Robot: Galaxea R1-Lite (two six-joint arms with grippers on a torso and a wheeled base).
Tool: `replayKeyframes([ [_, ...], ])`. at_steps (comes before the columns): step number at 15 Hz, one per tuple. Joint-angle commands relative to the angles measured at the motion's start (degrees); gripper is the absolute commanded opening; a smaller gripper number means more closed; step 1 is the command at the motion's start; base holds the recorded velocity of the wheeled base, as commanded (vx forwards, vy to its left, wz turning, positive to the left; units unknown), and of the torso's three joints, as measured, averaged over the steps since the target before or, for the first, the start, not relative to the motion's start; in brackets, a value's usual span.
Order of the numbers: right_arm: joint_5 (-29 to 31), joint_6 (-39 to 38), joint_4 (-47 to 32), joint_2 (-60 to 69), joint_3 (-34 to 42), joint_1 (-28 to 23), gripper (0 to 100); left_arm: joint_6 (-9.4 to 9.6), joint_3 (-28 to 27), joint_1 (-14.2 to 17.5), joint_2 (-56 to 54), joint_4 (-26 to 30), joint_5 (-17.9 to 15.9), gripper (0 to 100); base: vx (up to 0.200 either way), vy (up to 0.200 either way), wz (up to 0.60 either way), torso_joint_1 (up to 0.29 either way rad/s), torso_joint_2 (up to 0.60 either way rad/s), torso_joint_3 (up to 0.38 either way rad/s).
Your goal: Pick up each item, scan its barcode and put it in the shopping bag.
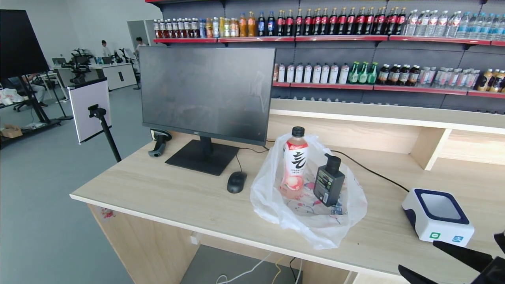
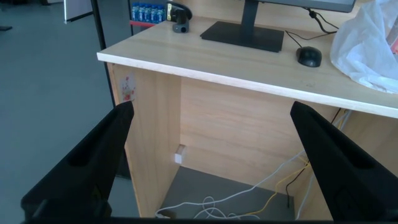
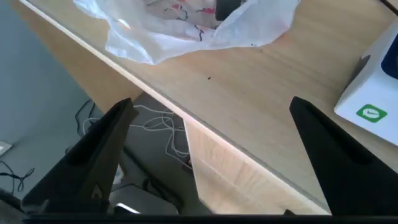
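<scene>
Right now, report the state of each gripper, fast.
Left gripper: open, holding nothing.
Right gripper: open, holding nothing.

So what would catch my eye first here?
The big dark monitor stands on the wooden counter. To its right, a white shopping bag holds an upright pink drink bottle and a dark pump bottle. Shelves of drinks line the wall behind.
</scene>
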State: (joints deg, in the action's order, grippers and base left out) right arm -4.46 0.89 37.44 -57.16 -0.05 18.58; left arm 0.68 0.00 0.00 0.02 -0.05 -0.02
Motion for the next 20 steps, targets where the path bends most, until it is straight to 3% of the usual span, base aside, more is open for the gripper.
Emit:
replayKeyframes([
  [1,-0.99,1.92,-41.39,38.97,-2.85,1.99,100,0.02,0.0,0.0,-0.02,0.05,0.02,100,0.0,0.0,0.0,0.0,0.0,0.0],
  [9,-1.08,1.31,-43.5,51.62,-4.08,1.64,100,-0.24,0.0,0.0,-0.02,0.05,0.02,100,0.0,0.0,0.0,0.0,0.0,0.0],
  [11,0.77,1.4,-43.5,53.65,-4.08,-2.49,100,-0.24,0.0,0.0,-0.02,0.05,0.02,100,0.0,0.0,0.0,0.0,0.0,0.0],
  [15,6.22,1.92,-42.18,54.61,-3.64,-2.41,100,-0.42,0.0,0.0,-0.02,0.05,0.02,100,0.0,0.0,0.0,0.0,0.0,0.0],
  [16,6.31,1.83,-42.18,51.98,-3.64,-3.64,100,-0.33,0.0,0.0,-0.02,0.05,0.02,100,0.0,0.0,0.0,0.0,0.0,0.0],
  [20,6.22,1.83,-42.18,47.76,-3.55,-16.56,100,-0.33,0.0,0.0,-0.02,0.05,0.02,100,0.0,0.0,0.0,0.0,0.0,0.0],
])
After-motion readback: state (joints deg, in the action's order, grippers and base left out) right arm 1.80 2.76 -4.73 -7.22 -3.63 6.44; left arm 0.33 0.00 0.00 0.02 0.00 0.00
